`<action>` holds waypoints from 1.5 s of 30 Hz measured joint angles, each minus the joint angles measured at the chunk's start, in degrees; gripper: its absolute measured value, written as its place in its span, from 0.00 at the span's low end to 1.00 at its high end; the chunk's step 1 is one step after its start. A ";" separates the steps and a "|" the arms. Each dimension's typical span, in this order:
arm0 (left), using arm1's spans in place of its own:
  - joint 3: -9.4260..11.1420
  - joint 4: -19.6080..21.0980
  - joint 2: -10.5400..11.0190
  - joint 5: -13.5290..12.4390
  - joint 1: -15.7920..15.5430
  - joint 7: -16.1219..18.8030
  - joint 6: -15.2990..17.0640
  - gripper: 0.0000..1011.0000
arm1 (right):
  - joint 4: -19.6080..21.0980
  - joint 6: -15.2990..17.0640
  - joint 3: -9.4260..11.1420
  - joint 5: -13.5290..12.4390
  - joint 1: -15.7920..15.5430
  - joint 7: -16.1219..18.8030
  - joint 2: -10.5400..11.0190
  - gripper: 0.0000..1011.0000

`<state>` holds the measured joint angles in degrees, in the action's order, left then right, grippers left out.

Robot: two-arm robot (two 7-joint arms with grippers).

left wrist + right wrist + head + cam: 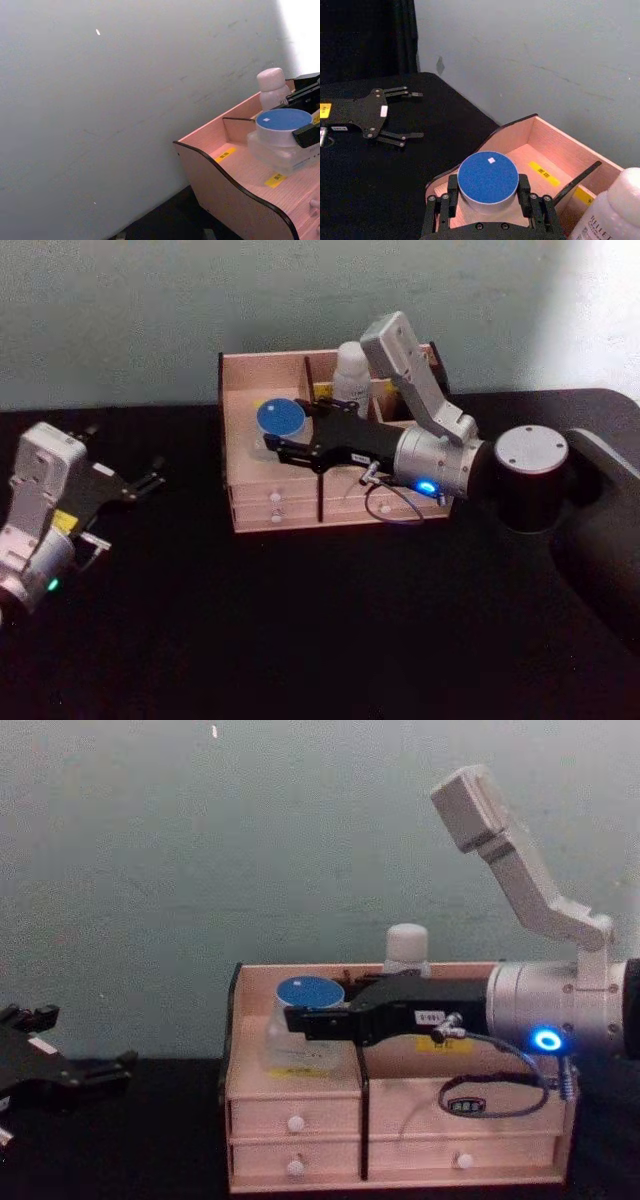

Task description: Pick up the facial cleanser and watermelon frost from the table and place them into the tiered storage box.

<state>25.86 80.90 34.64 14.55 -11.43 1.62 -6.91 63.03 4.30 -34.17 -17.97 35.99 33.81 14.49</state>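
The watermelon frost (pixel 281 416), a squat jar with a blue lid, hangs just above the floor of the left compartment of the tiered storage box (pixel 290 510). My right gripper (pixel 286 428) is shut on it, one finger on each side of the jar (pixel 488 177). The facial cleanser (pixel 350 365), a white capped bottle, stands upright in a rear compartment of the box, just behind my right gripper. In the chest view the jar (pixel 308 992) hangs a little above the lower tier above the drawers. My left gripper (pixel 150 480) hovers open over the table's left side, well away from the box.
The wooden box (pixel 300 1110) stands against the grey wall at the back of the black table. A dark upright divider (pixel 318 440) splits its front. My right arm's forearm (pixel 440 465) lies across the box's right half.
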 joint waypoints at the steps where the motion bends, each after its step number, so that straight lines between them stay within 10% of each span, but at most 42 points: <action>1: 0.00 0.00 0.00 0.00 0.00 0.00 0.00 0.99 | -0.35 -0.01 -0.02 0.06 0.16 0.03 -0.20 0.70; 45: 0.00 0.00 0.00 0.00 0.00 0.00 0.00 0.99 | -5.65 2.03 1.12 -0.92 1.91 -0.35 -3.27 0.70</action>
<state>25.86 80.90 34.64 14.55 -11.43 1.62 -6.91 57.39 6.33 -33.05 -18.89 37.89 33.47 11.22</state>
